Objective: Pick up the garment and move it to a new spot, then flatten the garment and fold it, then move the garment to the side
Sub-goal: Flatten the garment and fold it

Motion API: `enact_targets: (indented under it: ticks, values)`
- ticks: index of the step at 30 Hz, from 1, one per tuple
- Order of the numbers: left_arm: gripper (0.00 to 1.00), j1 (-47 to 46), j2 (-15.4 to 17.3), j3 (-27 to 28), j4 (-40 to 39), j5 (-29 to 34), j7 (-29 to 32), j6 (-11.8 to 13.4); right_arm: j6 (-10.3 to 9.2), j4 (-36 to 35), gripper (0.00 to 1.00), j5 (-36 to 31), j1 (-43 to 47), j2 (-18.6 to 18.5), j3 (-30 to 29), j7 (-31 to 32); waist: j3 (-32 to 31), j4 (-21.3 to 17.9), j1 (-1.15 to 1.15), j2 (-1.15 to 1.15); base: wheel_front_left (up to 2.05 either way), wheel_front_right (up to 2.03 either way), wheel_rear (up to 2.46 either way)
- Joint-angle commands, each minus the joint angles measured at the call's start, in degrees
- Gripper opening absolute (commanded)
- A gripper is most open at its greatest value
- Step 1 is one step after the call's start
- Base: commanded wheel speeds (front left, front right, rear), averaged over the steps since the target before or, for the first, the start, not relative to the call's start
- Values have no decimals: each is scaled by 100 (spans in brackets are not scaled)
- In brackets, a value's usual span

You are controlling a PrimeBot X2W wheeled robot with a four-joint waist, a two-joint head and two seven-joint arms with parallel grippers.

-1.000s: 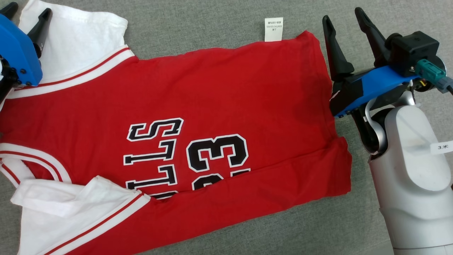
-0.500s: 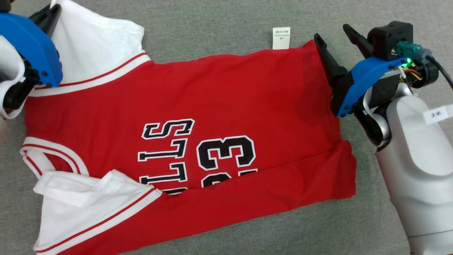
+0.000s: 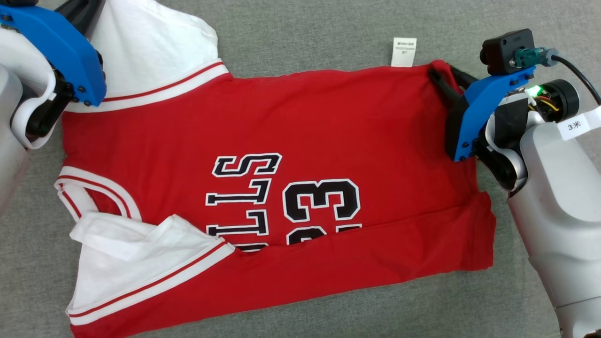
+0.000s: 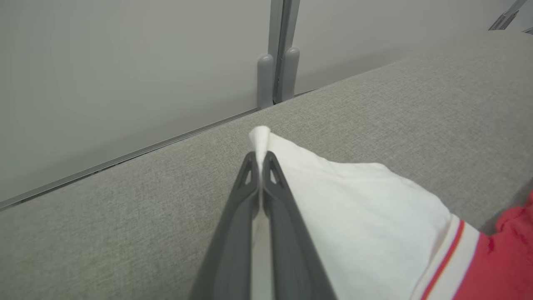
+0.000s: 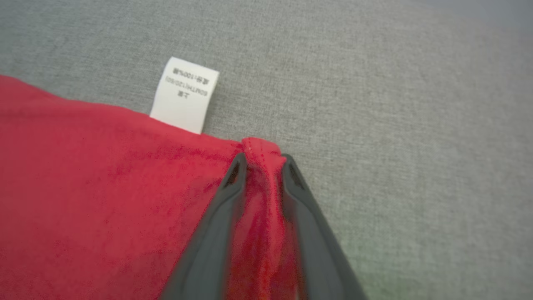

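Far left: left gripper (image 4: 261, 157), fingers pressed together, pinching the tip of a white sleeve (image 4: 354, 208) at the far left corner of the garment.

Centre: red basketball jersey (image 3: 328, 122), spread mostly flat across a grey fabric worktop (image 3: 305, 28), neck opening to the left, hem to the right. Second white sleeve (image 3: 141, 267) crumpled at the near left, trimmed with a red stripe. Black lettering (image 3: 244, 197) with white outlines beside the number 23 (image 3: 321, 199), both turned sideways and partly covered by a fold running along the near edge. White care label (image 3: 404, 51) sticking out from the far edge, just left of the far right corner.

Right: right gripper (image 5: 263, 162), fingers closed in on both sides of a bunched ridge of red cloth at the far right hem corner. Pale right forearm (image 3: 558, 211) along the right side, just beside the hem.
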Motion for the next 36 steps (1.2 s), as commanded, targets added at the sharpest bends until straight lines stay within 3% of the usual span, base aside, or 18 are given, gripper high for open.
enact_targets:
  ticks: [1, 13, 23, 36]
  values:
    - [0, -118, -23, -44, -14, -48, -88, -7, -2, 123, 0, 56, -30, -41, 49, 51, -2, 23, 0, 0, 0, 0, 0]
    - [0, 59, -11, -313, -312, -383, -894, -7, -1, 404, 0, -48, 133, -107, -265, -1094, -408, 222, 0, 0, 0, 0, 0]
    - [0, 831, 319, -449, -1211, -433, -1545, 46, -1, 613, 0, -126, 701, -86, -421, -1873, -920, 493, 0, 0, 0, 0, 0]
    - [0, 2522, 870, -180, -2979, -358, -1764, 908, -1, 454, 0, -328, 1607, 19, -668, -2503, -1382, 710, 0, 0, 0, 0, 0]
